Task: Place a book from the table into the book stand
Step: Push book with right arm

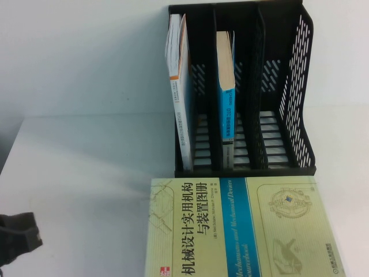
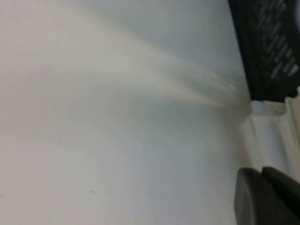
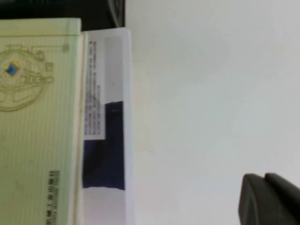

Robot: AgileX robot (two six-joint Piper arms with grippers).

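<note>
The book [image 1: 242,228] lies flat at the surface's [image 1: 86,173] near edge, just before the stand [image 1: 288,86]. Your left hand [image 1: 20,239] moves, shut, at the left edge. Your right hand [image 3: 269,199] looks shut beside the book. Lift it upright into the empty right slot.

White table [image 2: 117,140], black book stand [image 2: 272,47], closed left claw [image 2: 267,197]

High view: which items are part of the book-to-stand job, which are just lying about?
In the job:
- yellow-green book, flat on a white object
- black book stand, right slot empty
- left claw, shut, at the table's near left edge
- right claw, off to the book's side

Just there:
- white book, left slot
- blue-spined book, middle slot
</note>
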